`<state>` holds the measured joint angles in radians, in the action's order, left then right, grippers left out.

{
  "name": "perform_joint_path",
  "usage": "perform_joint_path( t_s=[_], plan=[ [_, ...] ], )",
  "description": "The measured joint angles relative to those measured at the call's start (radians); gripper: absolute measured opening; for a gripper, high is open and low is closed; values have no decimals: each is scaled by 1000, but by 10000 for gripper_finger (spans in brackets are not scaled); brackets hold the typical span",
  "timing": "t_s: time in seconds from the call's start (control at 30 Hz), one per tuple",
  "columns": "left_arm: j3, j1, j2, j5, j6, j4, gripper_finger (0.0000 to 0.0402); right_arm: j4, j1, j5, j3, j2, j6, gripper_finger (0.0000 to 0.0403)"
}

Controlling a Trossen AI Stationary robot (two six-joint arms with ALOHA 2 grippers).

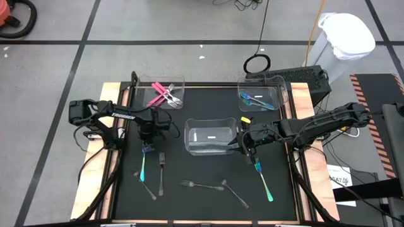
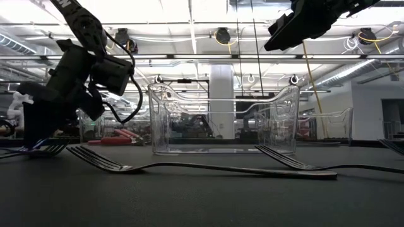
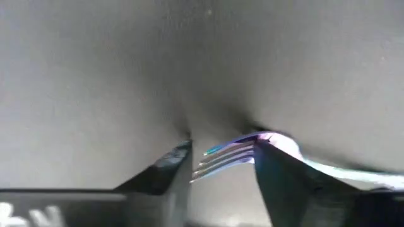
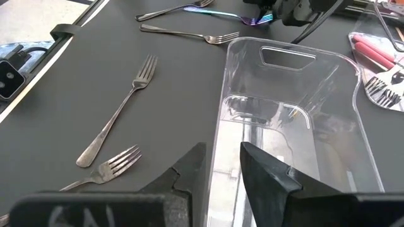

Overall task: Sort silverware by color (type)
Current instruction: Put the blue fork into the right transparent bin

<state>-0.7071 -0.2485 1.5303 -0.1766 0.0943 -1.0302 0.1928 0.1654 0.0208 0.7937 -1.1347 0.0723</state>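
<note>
A grey fork (image 2: pixel 189 168) lies across the front of the black bench (image 1: pixel 202 202), closest to the low camera, with the tines of another plain fork (image 2: pixel 284 159) just behind it on the right.

Left to right from above: the left hand (image 1: pixel 147 140) is down on the bench over the tine end of a blue-teal fork (image 1: pixel 143 165), its fingers (image 3: pixel 278 176) set either side of the tines and partly apart; a firm grip cannot be told. A grey fork (image 1: pixel 146 186) and an upright grey fork (image 1: pixel 161 171) lie just beside it. Behind them, a clear bin (image 1: pixel 159 92) at the back left holds the pink-handled pieces (image 1: pixel 161 94).

At centre stands an empty clear bin (image 1: pixel 211 140) (a white label shows on its floor), with two grey forks lying in front of it.

The right hand (image 1: pixel 248 146) hangs above the bench beside that bin's right wall, fingers (image 4: pixel 268 170) slightly apart and holding nothing. A blue-teal fork (image 1: pixel 263 180) lies below it, and the back-right bin (image 1: pixel 262 94) holds more blue-teal pieces (image 1: pixel 255 100).
</note>
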Motion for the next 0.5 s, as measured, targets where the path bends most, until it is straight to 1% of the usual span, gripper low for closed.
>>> perform_joint_path(
  t_s=[0.17,0.27,0.37,0.5],
  plan=[
    [-4,0,-2,-21,-8,-7,80,0,0,0,0,0,0,95],
    [-5,-1,-3,-45,-7,-9,45,0,0,0,0,0,0,95],
    [-5,-1,-3,-62,-4,-6,22,0,0,0,0,0,0,95],
    [-5,1,-3,-58,23,-1,17,0,0,2,0,0,0,95]
  ],
)
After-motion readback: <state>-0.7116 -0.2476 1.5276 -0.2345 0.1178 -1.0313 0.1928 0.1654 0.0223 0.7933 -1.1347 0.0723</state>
